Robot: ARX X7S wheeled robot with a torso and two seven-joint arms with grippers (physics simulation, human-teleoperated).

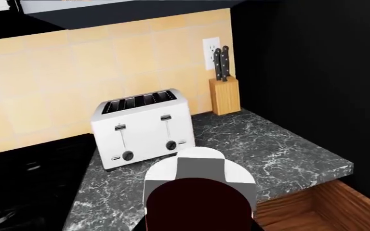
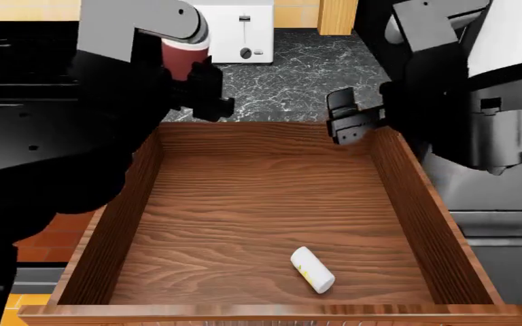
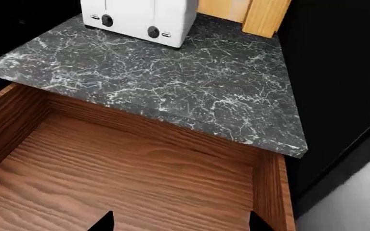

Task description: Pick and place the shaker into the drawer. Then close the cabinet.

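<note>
A white cylinder lay flat on the drawer (image 2: 242,197) floor near the front edge, right of centre, long axis diagonal: one end pointed toward the back-left, the other toward the front-right corner. Nothing touched it. Right claw (image 2: 347,122) hovered over the drawer's back-right corner, fingers (image 3: 101,222) spread wide and empty; only the tips showed in the right wrist view. Left claw (image 2: 209,92) sat over the bench (image 3: 172,82) edge at back-left, mostly dark silhouette, closed on the maroon-and-white shaker. Left wrist view was part-blocked by a maroon-and-white cylinder (image 1: 200,190). Toaster (image 1: 142,126) and knife block (image 1: 224,94) stood at the wall.
</note>
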